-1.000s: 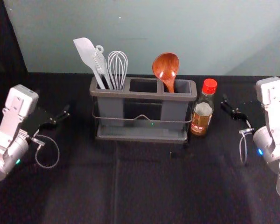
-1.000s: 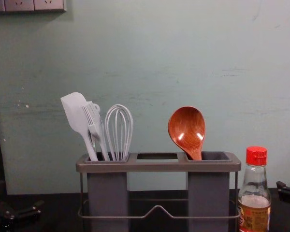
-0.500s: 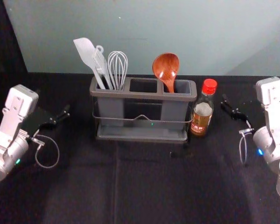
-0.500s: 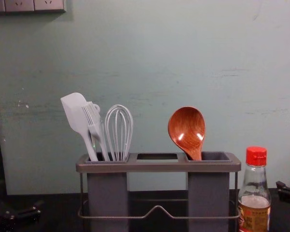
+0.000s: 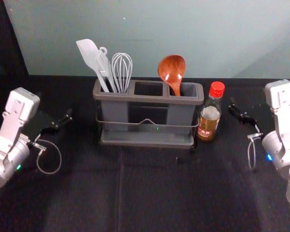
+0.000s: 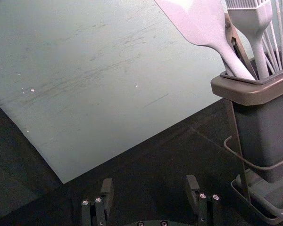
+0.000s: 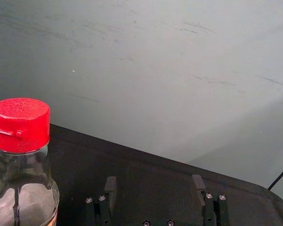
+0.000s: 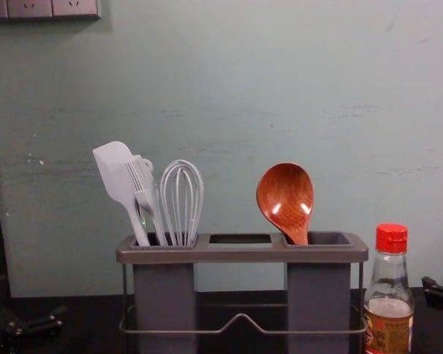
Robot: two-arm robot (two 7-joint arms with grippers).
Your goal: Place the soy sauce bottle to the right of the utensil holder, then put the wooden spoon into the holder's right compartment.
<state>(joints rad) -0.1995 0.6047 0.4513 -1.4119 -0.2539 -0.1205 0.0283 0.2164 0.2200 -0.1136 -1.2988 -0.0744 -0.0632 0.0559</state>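
Note:
The soy sauce bottle (image 5: 210, 113), red-capped, stands upright just right of the grey utensil holder (image 5: 147, 143). The wooden spoon (image 5: 172, 70) leans in the holder's right compartment, bowl up; the chest view shows the spoon (image 8: 286, 199) there too. My left gripper (image 5: 63, 122) is out to the holder's left; in the left wrist view the left gripper (image 6: 151, 190) is open and holds nothing. My right gripper (image 5: 238, 112) is a short way right of the bottle; seen from its wrist, the right gripper (image 7: 154, 190) is open, with the bottle (image 7: 22, 179) beside it, untouched.
A white spatula (image 5: 90, 55), a brush (image 5: 105, 65) and a whisk (image 5: 122, 70) stand in the holder's left compartment. Behind the dark table (image 5: 154, 193) rises a pale wall (image 5: 150, 29). Cable loops hang by both arms.

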